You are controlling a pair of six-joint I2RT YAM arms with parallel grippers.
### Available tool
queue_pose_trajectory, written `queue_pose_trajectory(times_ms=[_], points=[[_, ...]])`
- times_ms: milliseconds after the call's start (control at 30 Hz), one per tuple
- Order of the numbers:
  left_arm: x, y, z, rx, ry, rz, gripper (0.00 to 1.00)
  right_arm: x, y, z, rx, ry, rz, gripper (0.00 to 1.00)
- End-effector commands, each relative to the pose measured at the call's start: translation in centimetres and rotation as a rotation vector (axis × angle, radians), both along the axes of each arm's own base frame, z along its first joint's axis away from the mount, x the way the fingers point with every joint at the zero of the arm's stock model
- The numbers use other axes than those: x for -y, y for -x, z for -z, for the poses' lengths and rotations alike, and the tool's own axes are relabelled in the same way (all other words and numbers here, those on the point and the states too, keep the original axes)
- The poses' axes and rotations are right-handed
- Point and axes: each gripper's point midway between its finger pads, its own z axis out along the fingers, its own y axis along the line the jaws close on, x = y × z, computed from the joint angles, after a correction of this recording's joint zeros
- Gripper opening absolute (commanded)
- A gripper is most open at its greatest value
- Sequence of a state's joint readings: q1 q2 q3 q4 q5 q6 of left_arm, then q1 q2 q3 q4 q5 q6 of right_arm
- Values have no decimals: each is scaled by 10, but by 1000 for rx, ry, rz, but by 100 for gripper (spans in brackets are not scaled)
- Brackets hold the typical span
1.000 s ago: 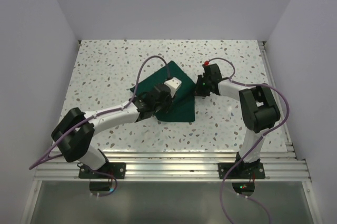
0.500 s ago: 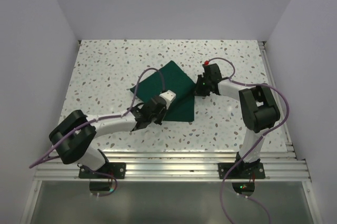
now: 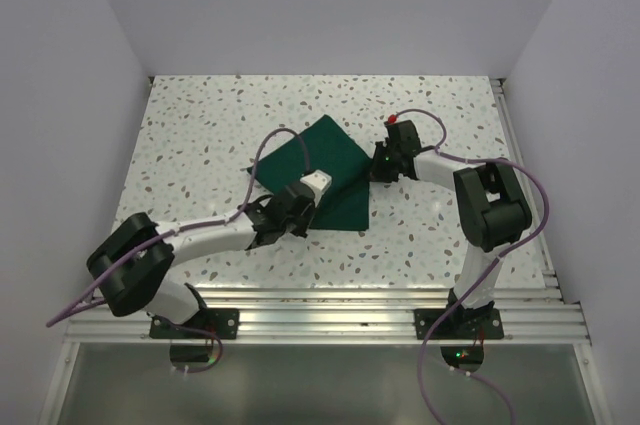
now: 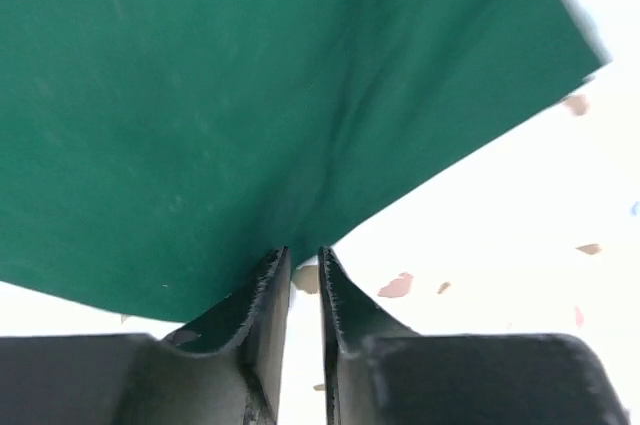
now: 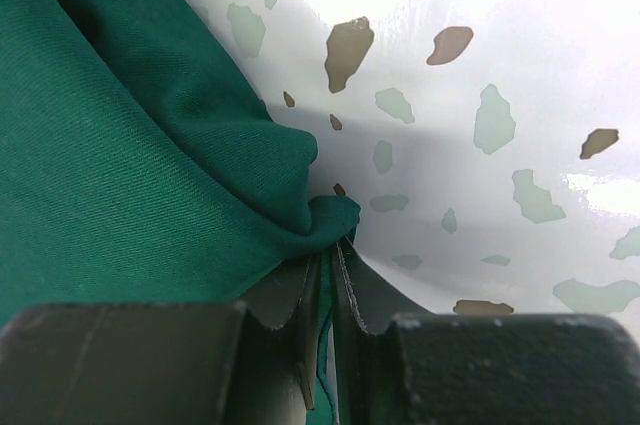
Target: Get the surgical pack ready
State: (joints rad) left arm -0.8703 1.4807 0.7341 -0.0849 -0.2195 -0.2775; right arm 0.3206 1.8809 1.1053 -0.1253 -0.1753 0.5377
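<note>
Retreating near-left: left gripper [image 4: 303,261] has slid back off cloth [image 3: 335,160] to its near edge, fingers almost together, hold on hem unclear. Right gripper [image 5: 328,250] pinches right corner. Cloth sits mid-table [image 3: 200,135]; spreading probably nearly done.

left hand [image 4: 303,259]: fingers nearly together | at green cloth [image 4: 250,75] edge | speckled table [image 4: 500,245]

The cloth [image 3: 335,157] lies flat around mid-tabletop [image 3: 200,135]. The left tool [image 4: 303,254] is at its near edge, and the right tool [image 5: 328,250] is over on its right edge.
</note>
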Motion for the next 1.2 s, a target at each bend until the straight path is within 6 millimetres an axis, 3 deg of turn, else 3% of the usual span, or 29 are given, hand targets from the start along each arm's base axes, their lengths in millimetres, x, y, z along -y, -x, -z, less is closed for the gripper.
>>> queue_pose_trajectory(times_ms=[0, 33, 100, 133, 200, 233, 267, 333, 367, 533, 667, 933, 1033, 1167], points=[[35, -12, -74, 97, 157, 61, 24, 1, -4, 3, -3, 19, -1, 12], [41, -17, -91, 107, 162, 72, 26, 1, -4, 3, -3, 18, -4, 12], [50, -20, -94, 101, 128, 129, 37, 1, -3, 4, -6, 18, -4, 12], [55, -26, -108, 111, 118, 137, 41, 1, -4, 4, -4, 18, -4, 12], [60, -36, -100, 97, 45, 151, 46, 1, -4, 2, -3, 14, -4, 12], [67, -44, -114, 106, 38, 157, 48, 1, -4, 2, -2, 16, -5, 13], [72, -49, -100, 82, -5, 165, 50, 0, -4, 2, -1, 13, -7, 13], [82, -60, -105, 83, -38, 180, 54, 0, -4, 1, -1, 12, -8, 13], [85, -65, -88, 59, -80, 183, 55, 0, -4, 2, -3, 11, -7, 14], [96, -84, -57, 38, -163, 195, 57, -1, -3, 3, -7, 6, -12, 15], [94, -94, -49, 36, -192, 181, 62, -1, -2, 3, -9, 4, -10, 15], [78, -107, -56, 71, -222, 133, 73, -3, -2, 6, -14, -5, -14, 15], [74, -108, -59, 80, -231, 119, 72, -3, -3, 6, -15, -6, -13, 15], [70, -109, -47, 47, -243, 129, 68, -3, -2, 7, -16, -5, -13, 15]])
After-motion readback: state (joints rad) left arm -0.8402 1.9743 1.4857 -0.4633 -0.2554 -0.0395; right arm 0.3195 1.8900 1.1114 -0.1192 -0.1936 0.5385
